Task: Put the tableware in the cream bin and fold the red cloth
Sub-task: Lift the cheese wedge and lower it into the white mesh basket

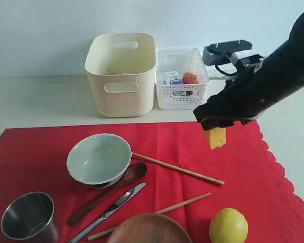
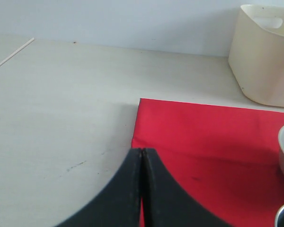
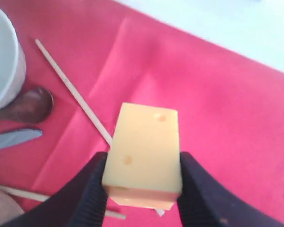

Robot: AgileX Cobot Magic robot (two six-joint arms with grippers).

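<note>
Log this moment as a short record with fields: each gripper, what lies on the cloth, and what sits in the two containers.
left gripper: shut, empty, near the red cloth's edge
right gripper: closed on cheese block, held above the cloth
on cloth: white bowl, steel cup, wooden spoon, knife, two chopsticks, brown plate, lemon
cream bin: no tableware visible inside
white basket: small carton and a reddish item
cloth state: spread flat, not folded
</note>
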